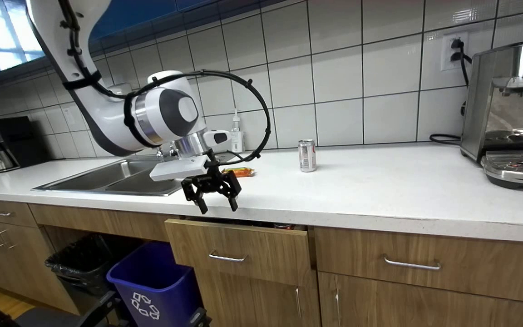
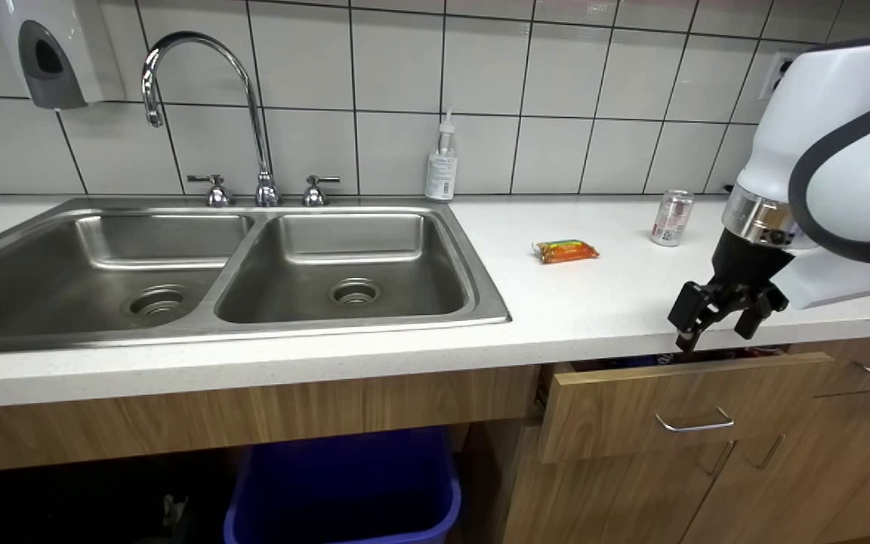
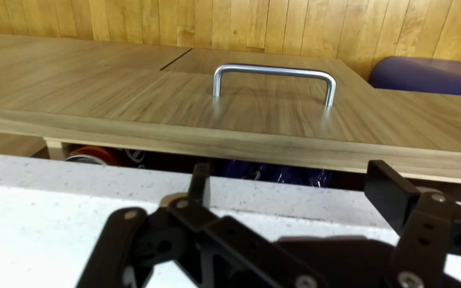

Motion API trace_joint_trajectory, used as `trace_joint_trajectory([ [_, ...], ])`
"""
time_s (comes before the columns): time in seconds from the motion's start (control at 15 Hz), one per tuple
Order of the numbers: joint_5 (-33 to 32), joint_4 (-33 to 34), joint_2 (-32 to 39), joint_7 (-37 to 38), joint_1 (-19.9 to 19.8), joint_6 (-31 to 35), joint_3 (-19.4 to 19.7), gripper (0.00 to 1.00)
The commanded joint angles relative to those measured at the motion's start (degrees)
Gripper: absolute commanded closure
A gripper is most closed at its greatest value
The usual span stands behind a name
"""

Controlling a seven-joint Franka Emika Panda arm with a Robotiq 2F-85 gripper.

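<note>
The pincer (image 1: 219, 207) hangs spread, gripping nothing, above the drawer (image 1: 254, 247), which stands partway out beneath the front edge of the bench (image 1: 379, 190). Its wooden front looks stiff and sturdy; with contents (image 3: 282, 174) inside, it is probably somewhat heavy but should slide. The handle (image 3: 274, 70), smooth and perhaps slippery, is best held mid-bar.

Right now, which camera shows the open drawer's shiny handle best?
The wrist view, because the handle looks biggest there, with its bar and both ends in plain sight. Both exterior views also show the whole handle, but smaller, on the front of the partly open drawer.
</note>
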State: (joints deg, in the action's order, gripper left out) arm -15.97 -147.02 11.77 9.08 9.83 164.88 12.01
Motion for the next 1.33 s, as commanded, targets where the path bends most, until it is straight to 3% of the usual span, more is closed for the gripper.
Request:
trace_joint_trajectory([
  [0.0,-4.1,-2.4,-6.3,3.3,-0.5,-1.5,-0.3,0.00],
  [0.33,-6.5,-2.4,-10.8,4.8,-2.1,-3.0,-2.6,0.00],
  [0.93,-4.2,-2.4,-17.6,4.1,-6.4,-5.3,-8.1,0.00],
  [1.0,-3.7,-1.3,-14.2,2.7,-6.8,-3.0,-8.4,0.00],
  [1.27,-3.6,-1.6,-15.7,2.6,-7.5,-3.6,-9.0,0.00],
])
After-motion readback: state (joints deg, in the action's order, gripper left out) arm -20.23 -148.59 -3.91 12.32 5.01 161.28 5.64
